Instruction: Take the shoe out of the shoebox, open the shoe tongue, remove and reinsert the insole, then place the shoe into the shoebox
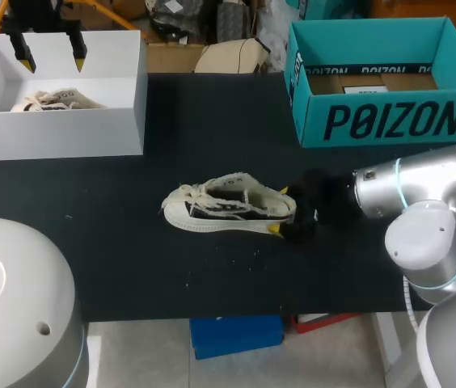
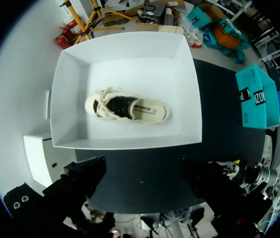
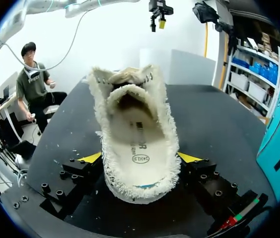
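A cream low-top shoe with frayed edges stands on its sole in the middle of the black table, toe to the left. My right gripper is at its heel. In the right wrist view the heel of the shoe sits between the yellow fingertips, which touch its frayed sides from both flanks; the insole lies inside. A second matching shoe lies in the white shoebox at the back left. My left gripper hangs open above that box, holding nothing.
A teal box with cardboard inside stands at the back right, beyond my right arm. Bare black table stretches in front of the shoe and between the two boxes.
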`<state>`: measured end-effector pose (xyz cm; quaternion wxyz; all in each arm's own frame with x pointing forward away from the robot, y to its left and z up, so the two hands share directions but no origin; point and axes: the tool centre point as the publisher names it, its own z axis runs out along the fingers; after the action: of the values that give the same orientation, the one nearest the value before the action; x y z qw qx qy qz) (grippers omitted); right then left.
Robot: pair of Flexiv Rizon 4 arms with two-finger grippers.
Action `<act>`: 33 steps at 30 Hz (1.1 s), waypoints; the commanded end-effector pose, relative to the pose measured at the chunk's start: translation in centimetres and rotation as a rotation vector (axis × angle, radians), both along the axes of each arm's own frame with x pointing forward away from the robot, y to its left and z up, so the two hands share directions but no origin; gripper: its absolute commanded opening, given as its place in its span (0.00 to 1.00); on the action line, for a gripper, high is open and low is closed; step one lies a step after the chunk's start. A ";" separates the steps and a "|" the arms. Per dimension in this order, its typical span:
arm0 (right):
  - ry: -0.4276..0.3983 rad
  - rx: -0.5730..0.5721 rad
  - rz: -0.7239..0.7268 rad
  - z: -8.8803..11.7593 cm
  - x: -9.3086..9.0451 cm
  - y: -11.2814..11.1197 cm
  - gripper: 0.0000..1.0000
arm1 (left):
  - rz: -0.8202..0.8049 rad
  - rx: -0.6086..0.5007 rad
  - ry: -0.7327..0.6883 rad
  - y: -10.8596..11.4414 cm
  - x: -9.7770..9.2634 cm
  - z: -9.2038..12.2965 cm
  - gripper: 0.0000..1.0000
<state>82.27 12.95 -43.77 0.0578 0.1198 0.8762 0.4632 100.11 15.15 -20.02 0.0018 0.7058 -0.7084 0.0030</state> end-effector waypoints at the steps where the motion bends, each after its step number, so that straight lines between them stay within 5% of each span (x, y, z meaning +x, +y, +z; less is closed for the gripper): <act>1: -0.002 0.000 -0.004 -0.3 0.0 0.1 0.00 | 0.002 0.003 0.001 -0.1 0.0 0.0 1.00; 6: -0.002 0.000 -0.004 -0.3 0.0 0.1 0.00 | 0.019 0.022 -0.010 -0.4 -0.1 0.5 1.00; 13: -0.002 0.000 -0.004 -0.3 0.0 0.1 0.00 | 0.083 0.052 -0.082 -3.9 -2.1 2.8 1.00; 33: -0.002 0.000 -0.004 -0.3 0.0 0.1 0.00 | -0.009 0.020 -0.086 -15.6 -12.9 1.0 1.00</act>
<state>82.23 12.98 -43.79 0.0588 0.1204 0.8763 0.4629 88.82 0.86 -18.46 -0.0080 0.7016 -0.7124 0.0098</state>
